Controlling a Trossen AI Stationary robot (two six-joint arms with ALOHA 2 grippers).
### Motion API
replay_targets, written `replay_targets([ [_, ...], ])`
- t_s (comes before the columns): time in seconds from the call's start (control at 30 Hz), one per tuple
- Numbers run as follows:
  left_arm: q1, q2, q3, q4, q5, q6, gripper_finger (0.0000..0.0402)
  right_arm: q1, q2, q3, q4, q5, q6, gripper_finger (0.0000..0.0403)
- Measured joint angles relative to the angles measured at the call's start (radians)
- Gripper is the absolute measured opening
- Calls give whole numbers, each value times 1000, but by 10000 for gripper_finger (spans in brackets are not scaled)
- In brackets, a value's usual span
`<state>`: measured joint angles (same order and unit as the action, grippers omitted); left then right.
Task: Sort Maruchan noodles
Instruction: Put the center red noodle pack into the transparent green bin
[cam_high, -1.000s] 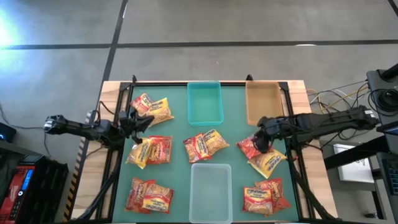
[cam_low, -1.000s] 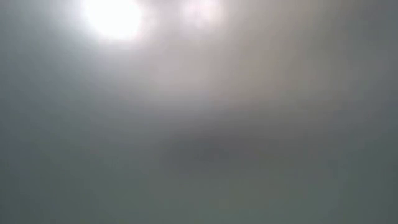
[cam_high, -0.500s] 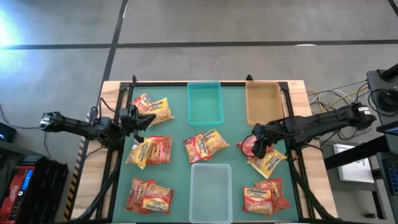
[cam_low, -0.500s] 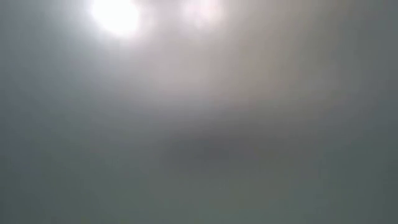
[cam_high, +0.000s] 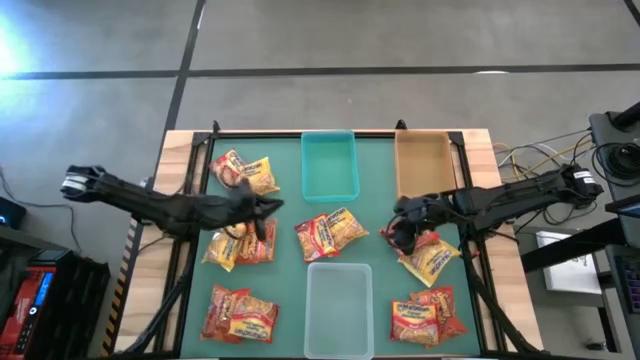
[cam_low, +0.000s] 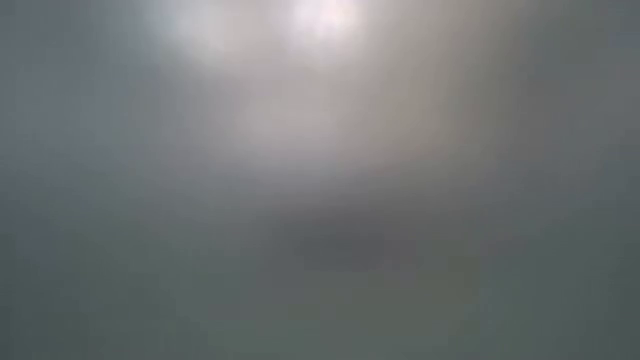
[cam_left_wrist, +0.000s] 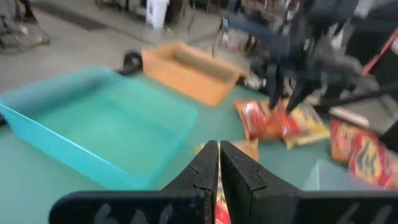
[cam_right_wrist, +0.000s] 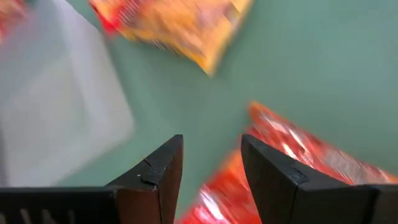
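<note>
Three bins sit on the green table: a teal bin, a tan bin and a clear bin; all look empty. The noodles lie in six clusters around them, roughly two packets each; overlap hides the exact count. The left gripper, fingers together, hangs between two left clusters. The right gripper, fingers apart, stands over a red packet; whether it grips is unclear.

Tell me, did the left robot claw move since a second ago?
Yes. The left gripper, fingers shut, has swung from the table's left edge toward the teal bin.
</note>
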<state>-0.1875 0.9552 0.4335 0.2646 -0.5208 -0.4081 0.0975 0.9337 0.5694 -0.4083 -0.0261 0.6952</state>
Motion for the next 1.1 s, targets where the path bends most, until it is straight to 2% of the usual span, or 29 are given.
replay_targets([
  [0.23, -1, 266, 96, 0, 72, -62, 0, 0, 61, 0, 205, -13, 3, 153],
  [0.43, -14, 412, 129, -1, 169, -124, 0, 0, 162, 0, 316, -83, 55, 173],
  [0.77, -62, 539, 127, 2, 174, -194, 0, 0, 322, 25, 484, -78, 66, 187],
  [0.9, -72, 582, 127, 5, 216, -216, 0, 0, 387, 60, 509, -60, 64, 187],
  [1.1, -74, 647, 128, 32, 223, -230, 0, 0, 481, 126, 502, -49, 37, 187],
])
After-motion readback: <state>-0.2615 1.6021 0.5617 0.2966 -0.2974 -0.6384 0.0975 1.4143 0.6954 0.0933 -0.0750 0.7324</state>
